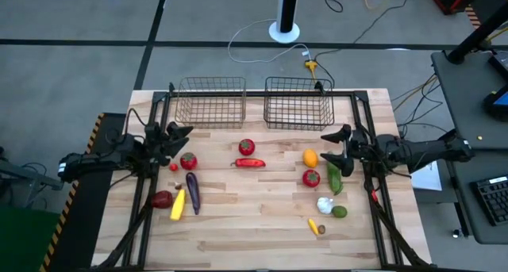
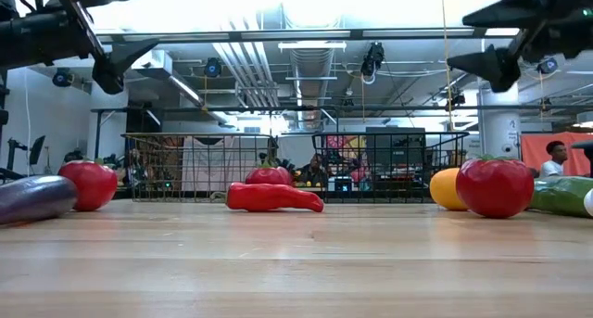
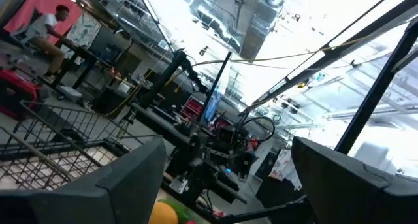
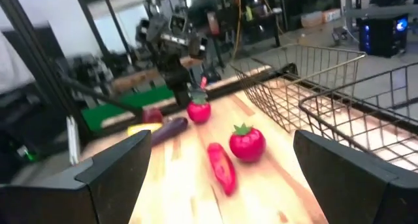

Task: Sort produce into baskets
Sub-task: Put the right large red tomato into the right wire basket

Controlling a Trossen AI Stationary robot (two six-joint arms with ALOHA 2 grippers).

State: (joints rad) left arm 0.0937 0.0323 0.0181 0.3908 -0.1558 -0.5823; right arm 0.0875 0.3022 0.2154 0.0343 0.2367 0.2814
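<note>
Produce lies loose on the wooden table (image 1: 262,224), none of it in either basket. Nearest the table's front edge, a small yellow piece (image 1: 313,225) and a green piece (image 1: 340,212) sit below the right gripper (image 1: 340,147), with white garlic (image 1: 325,204) just beyond them. That gripper hangs above the right side with its fingers spread wide and nothing between them; a green cucumber (image 1: 334,178), a tomato (image 1: 310,178) and an orange (image 1: 310,157) lie close under and inboard of it. Across the table, the left gripper (image 1: 176,139) also hangs clear of the wood, fingers apart and empty. Just inboard of it rests a second tomato (image 1: 188,161); nearer the front lie an eggplant (image 1: 192,191), yellow corn (image 1: 177,204) and a dark red piece (image 1: 162,198). Between the two grippers the board is mostly bare, holding only a red pepper (image 1: 249,163) and a third tomato (image 1: 247,147). Beyond both grippers, at the far edge, the copper basket (image 1: 210,102) and grey basket (image 1: 298,103) stand side by side, slightly apart.
</note>
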